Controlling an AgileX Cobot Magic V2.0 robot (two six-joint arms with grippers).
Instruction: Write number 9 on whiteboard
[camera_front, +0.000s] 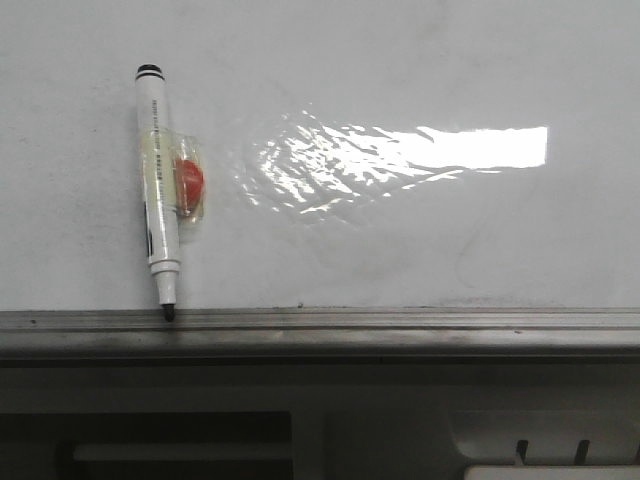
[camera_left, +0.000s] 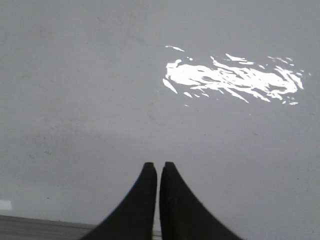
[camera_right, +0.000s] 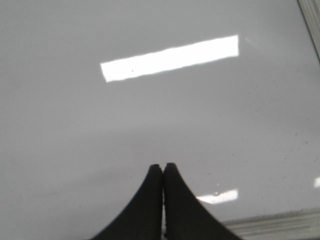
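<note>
The whiteboard (camera_front: 420, 240) fills the front view, glossy white-grey with a bright glare patch and a grey metal rail (camera_front: 400, 322) along its near edge. No number 9 shows on it. A white marker pen (camera_front: 158, 180) with a black tip lies on the board at the left, its tip at the rail, with clear tape and a red piece (camera_front: 188, 180) on its side. My left gripper (camera_left: 158, 165) is shut and empty over bare board. My right gripper (camera_right: 163, 166) is shut and empty over bare board. Neither gripper shows in the front view.
The board's grey rail shows in the left wrist view (camera_left: 35, 227) and in the right wrist view (camera_right: 280, 220). Below the rail in the front view is the robot's grey base (camera_front: 350, 430).
</note>
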